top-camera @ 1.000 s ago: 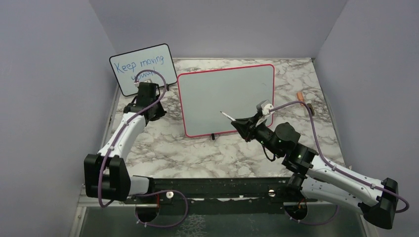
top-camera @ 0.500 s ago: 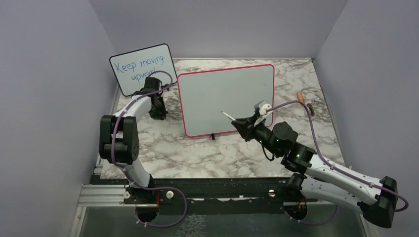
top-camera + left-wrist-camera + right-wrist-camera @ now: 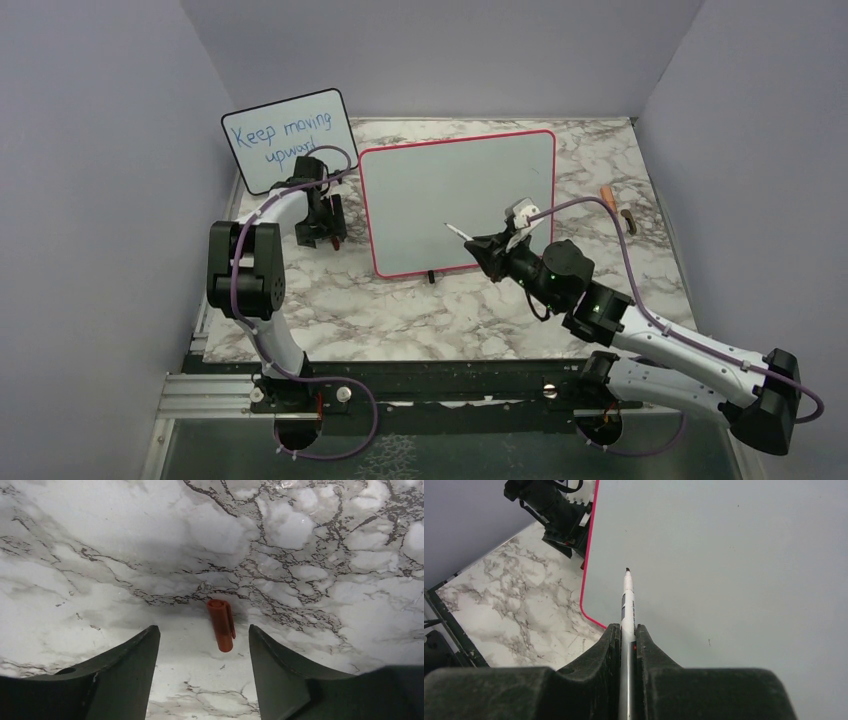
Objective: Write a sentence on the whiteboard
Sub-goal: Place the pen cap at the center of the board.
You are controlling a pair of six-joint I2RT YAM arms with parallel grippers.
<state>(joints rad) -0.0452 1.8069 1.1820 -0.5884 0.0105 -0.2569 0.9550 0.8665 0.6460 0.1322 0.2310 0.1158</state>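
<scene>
Two grippers in my feeds: the left gripper (image 3: 202, 628) hangs with jaws apart over the marble table (image 3: 100, 540), a red cap (image 3: 221, 625) lying below between them; the right gripper (image 3: 626, 627) pinches a marker (image 3: 626, 595), tip aimed at the whiteboard (image 3: 734, 555) straight ahead.

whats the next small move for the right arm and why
Probably ease the right claw forward until the tip of the white marker meets the large red-framed whiteboard: the board is blank, the marker points at it, and its orange-red cap is off.
</scene>
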